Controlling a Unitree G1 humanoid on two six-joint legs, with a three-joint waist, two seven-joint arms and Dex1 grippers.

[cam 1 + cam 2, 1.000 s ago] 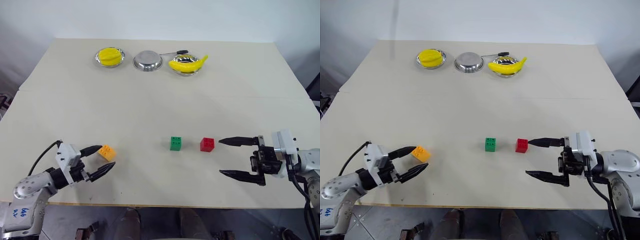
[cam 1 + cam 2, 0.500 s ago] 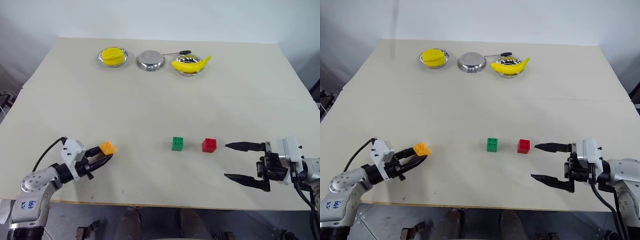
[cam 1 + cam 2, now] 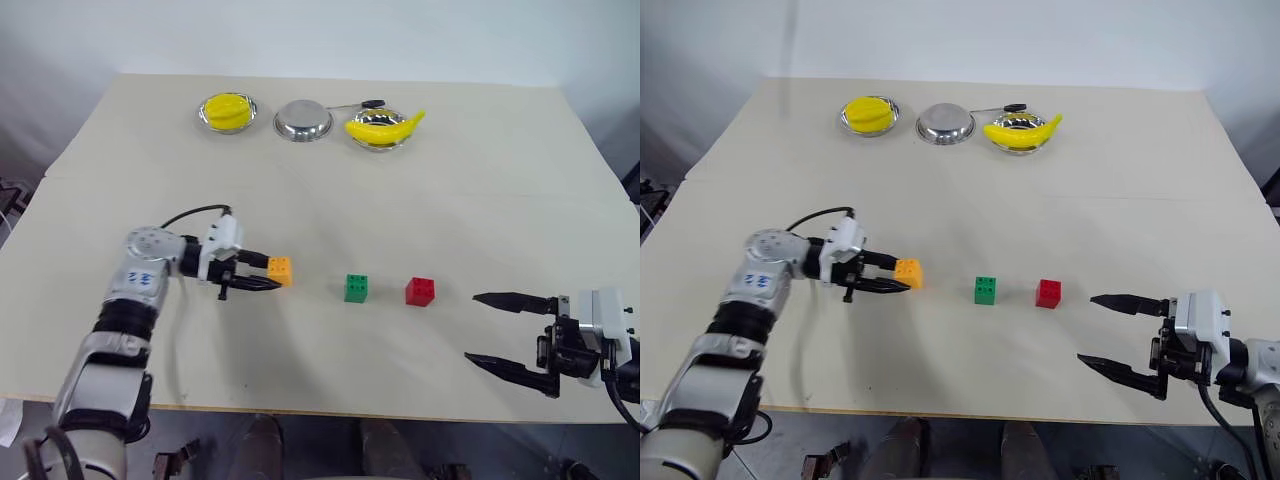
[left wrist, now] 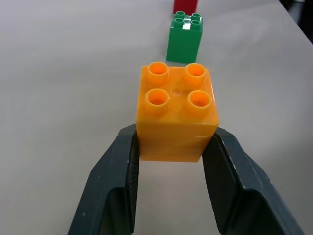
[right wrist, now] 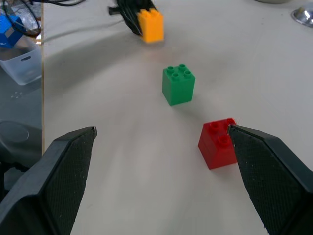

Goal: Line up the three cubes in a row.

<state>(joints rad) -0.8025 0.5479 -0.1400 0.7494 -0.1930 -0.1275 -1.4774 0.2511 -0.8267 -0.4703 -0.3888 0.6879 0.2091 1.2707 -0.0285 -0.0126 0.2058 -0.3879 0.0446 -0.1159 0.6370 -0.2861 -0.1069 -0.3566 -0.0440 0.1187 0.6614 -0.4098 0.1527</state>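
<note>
— Left gripper (image 3: 262,277): clamping the orange brick (image 3: 280,271) between both black fingers (image 4: 115,186), studs facing up, reaching in from nine o'clock toward the middle of the table (image 3: 330,190).

— Orange brick lifted or resting?

— Cannot tell. Sitting at nine o'clock of the green brick (image 3: 355,288), near but apart from it.

— And the red brick (image 3: 420,291)?

— Resting at three o'clock of the green one, a small gap between them, both flat on the table with studs up. Lying roughly along one line, orange, green, red.

— Right gripper (image 3: 508,335)?

— Hovering at about four o'clock of the red brick, well apart from it, fingers spread wide, gripping nothing, pointing toward nine o'clock.

— Far edge?

— Three steel bowls (image 3: 303,120) standing in a row at twelve o'clock: yellow fruit (image 3: 226,108) filling the nine o'clock one, a banana (image 3: 384,128) lying across the three o'clock one.
</note>
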